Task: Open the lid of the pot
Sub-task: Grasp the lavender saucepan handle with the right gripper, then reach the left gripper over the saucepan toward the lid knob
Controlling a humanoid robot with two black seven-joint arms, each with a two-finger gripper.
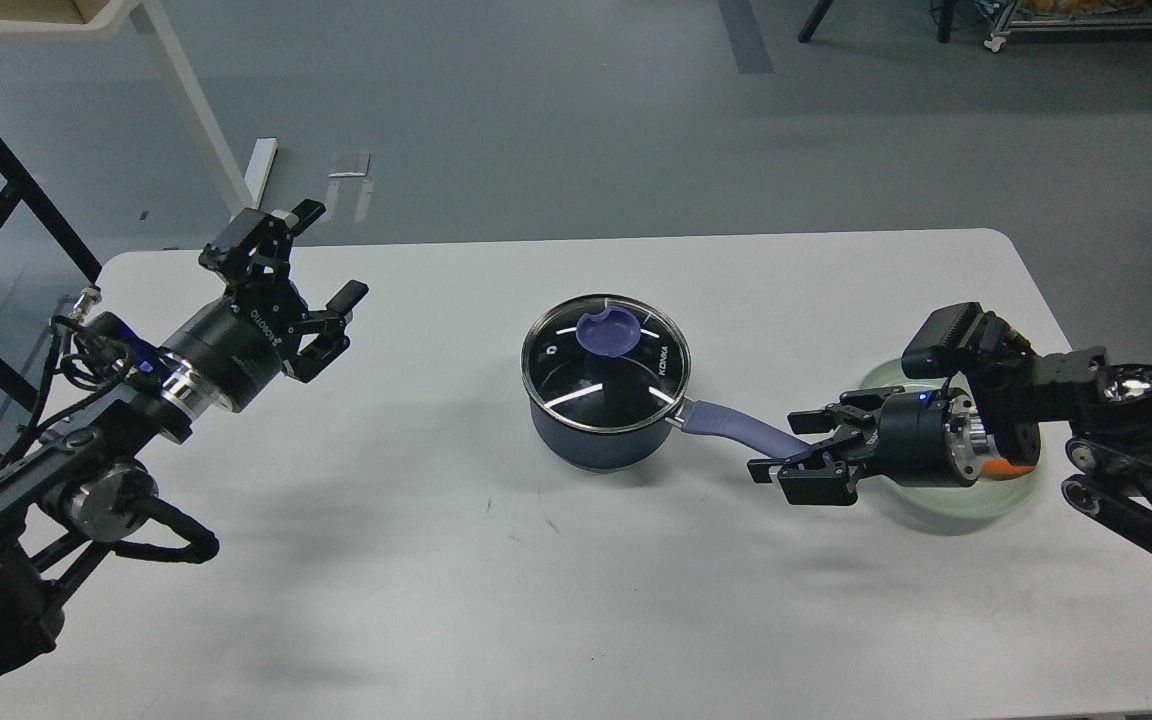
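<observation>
While the right gripper (786,445) sits with its fingers spread to either side of the far end of the pot's lavender handle (741,427), whether they actually touch it cannot be told. Left of it, the pot (604,420) stands upright near the middle of the white table (436,580), with the lid (604,363) seated on its rim. Well apart to the left, the left gripper (328,252) hangs spread wide and empty. A pale green plate (976,500) lies under the right wrist.
</observation>
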